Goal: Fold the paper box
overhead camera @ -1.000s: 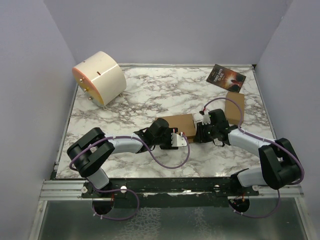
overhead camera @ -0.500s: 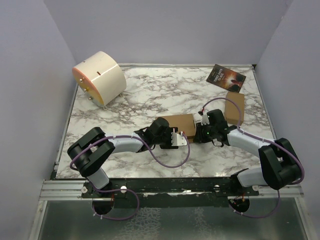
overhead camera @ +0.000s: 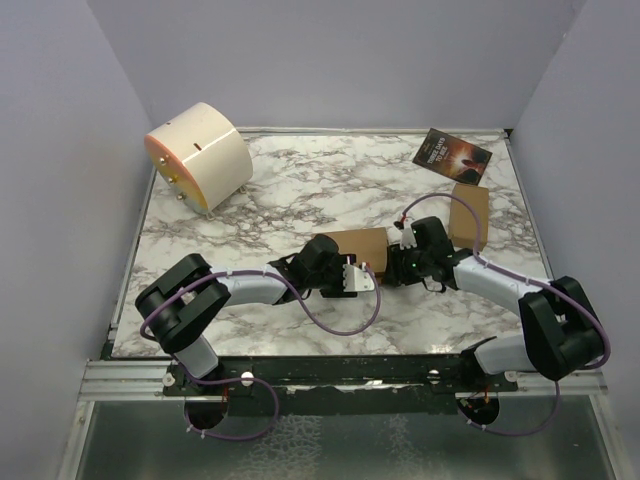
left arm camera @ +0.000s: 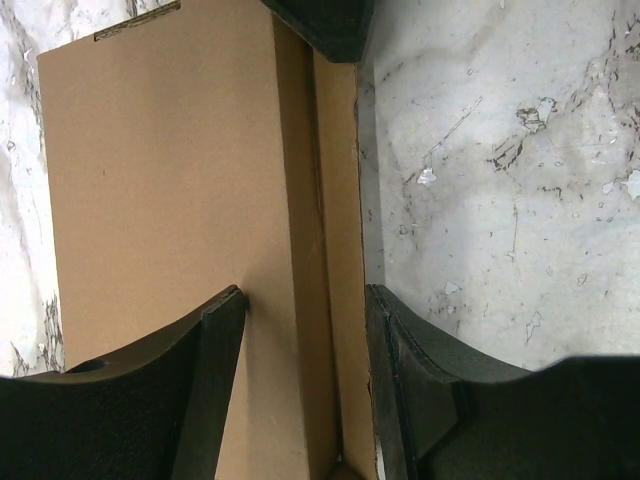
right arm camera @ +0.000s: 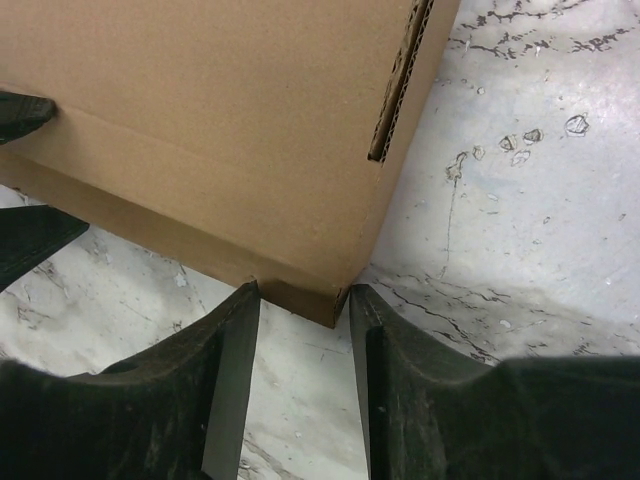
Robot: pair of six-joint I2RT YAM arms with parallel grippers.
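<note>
Left gripper (left arm camera: pixel 303 300) is half open over the box (left arm camera: pixel 160 170): we see one finger (left arm camera: pixel 215 380) resting on the top face and the other against the long side edge. Right gripper (right arm camera: pixel 300 292) is part open too, with a corner of the box sitting between its fingers. We find the box folded shut and lying flat on the table (overhead camera: pixel 300 190), between the two grippers. A smaller box (overhead camera: pixel 468 215) lies just beyond the right arm.
</note>
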